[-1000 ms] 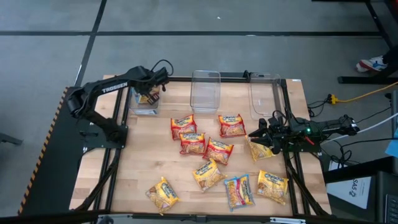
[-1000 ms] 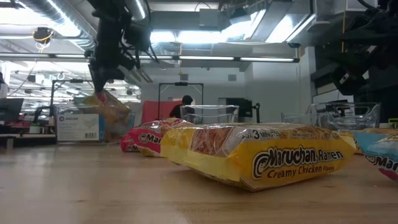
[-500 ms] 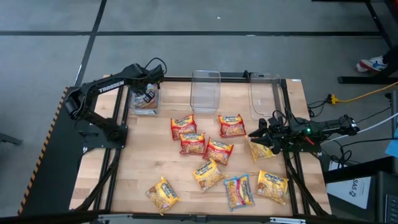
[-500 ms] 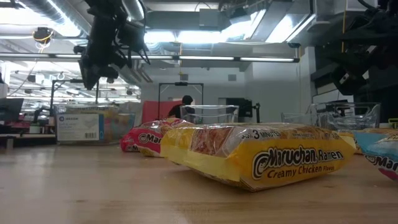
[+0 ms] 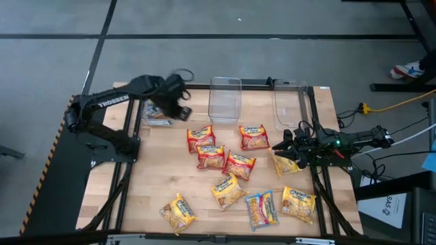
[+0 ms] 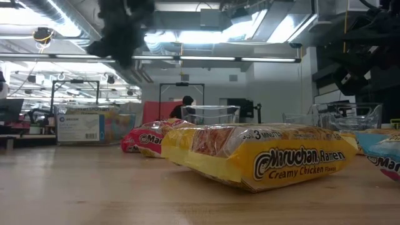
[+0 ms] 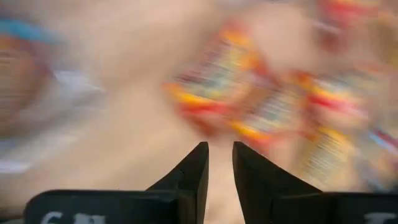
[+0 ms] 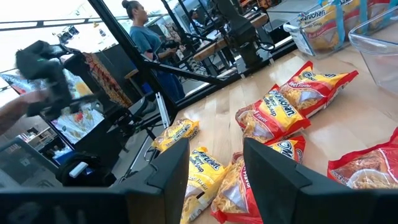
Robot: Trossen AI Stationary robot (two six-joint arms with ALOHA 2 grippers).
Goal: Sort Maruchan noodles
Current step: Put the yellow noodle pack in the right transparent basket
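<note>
The left gripper (image 5: 182, 111) is empty, jaws only narrowly apart, hanging just beside the left bin (image 5: 157, 120), which already holds a packet. The Maruchan noodles (image 5: 225, 167) lie loose mid-table, ahead of and below those jaws; the nearest red packet (image 5: 201, 137) is the sensible next pick. I'd open wider before dropping, come straight down and pinch across the middle, since crinkly plastic slips. The right gripper (image 5: 283, 148) waits part-open, nothing between its jaws, high above a yellow packet (image 5: 284, 163).
</note>
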